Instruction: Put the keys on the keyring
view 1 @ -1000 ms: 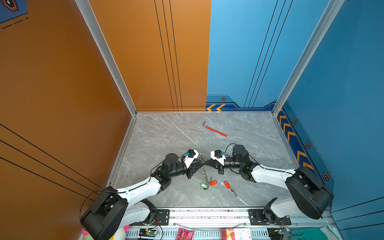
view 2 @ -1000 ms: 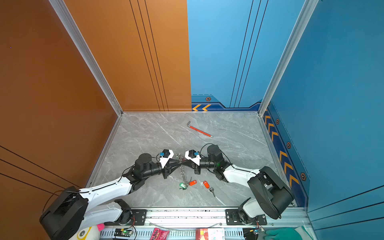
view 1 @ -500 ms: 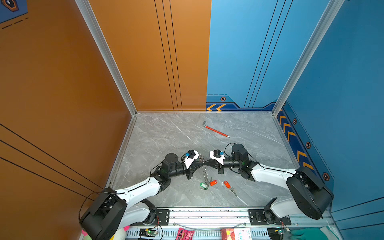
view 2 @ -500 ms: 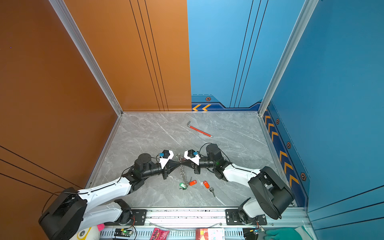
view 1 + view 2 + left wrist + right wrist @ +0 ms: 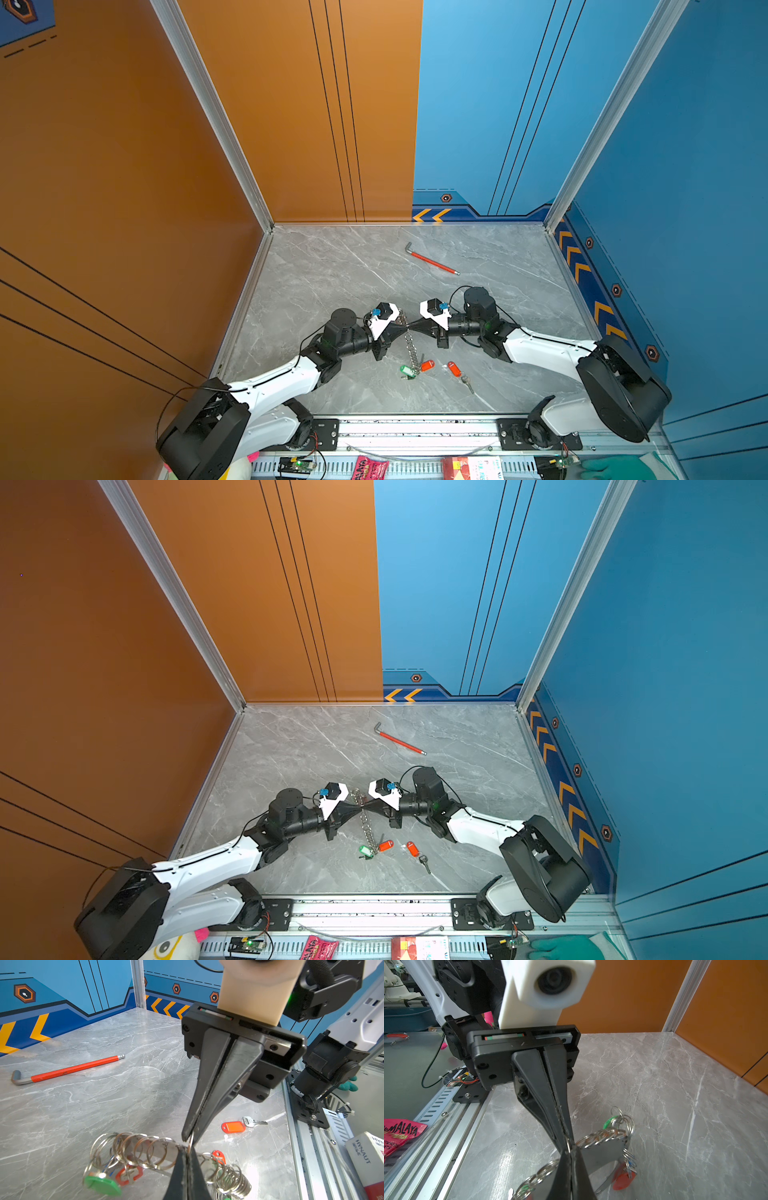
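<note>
A: Start on the left. What is the left gripper [image 5: 404, 328] doing?

B: It is clenched. Its black fingers taper to a point over the middle of the marble table [image 5: 332, 270]. In the right wrist view the left gripper [image 5: 567, 1142] pinches one thin split ring of the keyring [image 5: 410, 348].

A: Where does the keyring lie relative to it?

B: Right at the tips. In both top views the chain of silver rings runs across the line of the two arms. A short stretch lies on the far side of the pinch, and a longer stretch trails toward the front rail. In the left wrist view the keyring [image 5: 145, 1152] shows its grey plate edged with rings.

A: Are any keys on it?

B: Yes, at the near end. There is a green-tagged key [image 5: 407, 371] and, just right of it, an orange-tagged key [image 5: 427, 365]. Both are in among the rings. I cannot tell whether that end rests on the table.

A: And the right gripper [image 5: 412, 328]?

B: It is also closed tight, tip to tip with the left one. In the left wrist view the right gripper [image 5: 189, 1139] has the wire of what looks like the same ring between its tips.

A: What is further right?

B: The red-sleeved hex wrench [image 5: 432, 262] lies well apart, toward the back wall. A loose orange-tagged key [image 5: 454, 368] lies flat on the table, near the keyring but not touching it.
</note>
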### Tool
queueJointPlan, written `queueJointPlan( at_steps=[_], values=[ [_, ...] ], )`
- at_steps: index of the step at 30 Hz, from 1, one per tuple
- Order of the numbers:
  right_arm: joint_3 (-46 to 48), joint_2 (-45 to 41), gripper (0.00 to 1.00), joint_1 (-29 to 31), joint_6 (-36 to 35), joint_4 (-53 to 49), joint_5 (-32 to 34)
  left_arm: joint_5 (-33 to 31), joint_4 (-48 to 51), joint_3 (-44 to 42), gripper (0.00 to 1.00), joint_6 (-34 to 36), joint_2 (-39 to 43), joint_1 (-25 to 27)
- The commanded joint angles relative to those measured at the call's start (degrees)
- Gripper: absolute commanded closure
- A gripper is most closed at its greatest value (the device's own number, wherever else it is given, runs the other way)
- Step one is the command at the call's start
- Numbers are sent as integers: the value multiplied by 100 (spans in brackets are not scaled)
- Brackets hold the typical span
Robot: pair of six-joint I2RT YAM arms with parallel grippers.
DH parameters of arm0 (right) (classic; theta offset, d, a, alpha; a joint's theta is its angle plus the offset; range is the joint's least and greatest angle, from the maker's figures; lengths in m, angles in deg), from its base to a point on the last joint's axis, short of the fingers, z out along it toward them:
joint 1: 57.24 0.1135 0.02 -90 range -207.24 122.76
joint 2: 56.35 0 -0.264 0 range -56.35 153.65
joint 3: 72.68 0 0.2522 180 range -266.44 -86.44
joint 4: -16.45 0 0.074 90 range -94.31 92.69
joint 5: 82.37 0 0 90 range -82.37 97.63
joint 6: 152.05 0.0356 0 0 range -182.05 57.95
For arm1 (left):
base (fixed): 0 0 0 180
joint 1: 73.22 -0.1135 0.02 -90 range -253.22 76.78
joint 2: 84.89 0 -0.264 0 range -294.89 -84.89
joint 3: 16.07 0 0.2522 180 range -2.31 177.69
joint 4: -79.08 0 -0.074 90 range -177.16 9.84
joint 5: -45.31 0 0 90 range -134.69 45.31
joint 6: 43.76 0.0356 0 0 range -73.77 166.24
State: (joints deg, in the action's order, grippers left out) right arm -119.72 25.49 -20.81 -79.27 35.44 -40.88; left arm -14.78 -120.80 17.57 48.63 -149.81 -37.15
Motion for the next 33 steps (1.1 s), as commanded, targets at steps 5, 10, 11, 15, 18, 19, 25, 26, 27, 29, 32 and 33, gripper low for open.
queueJointPlan(
  at_steps=[5,10,11,15,18,19,25,26,27,29,32,33],
  values=[
    [-165,-359,100,23,-144,-889,324,-383,-221,-60,94,221,147,32],
    [-304,-666,100,75,-638,-1815,519,-81,-221,-326,74,87,736,-238],
    [-294,-716,100,82,-681,-1862,542,-81,-222,-400,68,38,919,-305],
    [-267,-733,100,71,-800,-1827,597,-43,-229,-495,60,89,1089,-340],
    [-285,-627,100,75,-886,-1802,567,190,-228,-394,60,87,845,-328],
    [-261,-618,100,84,-883,-1731,546,329,-227,-344,60,97,737,-318],
    [-139,-648,100,159,-1048,-1516,594,1102,-286,-233,69,417,256,-230],
    [-90,-661,100,196,-1074,-1441,625,1109,-300,-222,69,404,234,-216],
    [-61,-661,100,222,-1096,-1360,653,1113,-300,-224,69,402,230,-215],
    [-31,-634,100,275,-1160,-1307,698,1063,-307,-242,68,411,257,-215],
    [35,-611,100,339,-1268,-1198,822,1002,-318,-248,68,428,261,-215],
    [85,-626,100,339,-1291,-1101,834,979,-318,-248,68,433,253,-214]
  ],
)
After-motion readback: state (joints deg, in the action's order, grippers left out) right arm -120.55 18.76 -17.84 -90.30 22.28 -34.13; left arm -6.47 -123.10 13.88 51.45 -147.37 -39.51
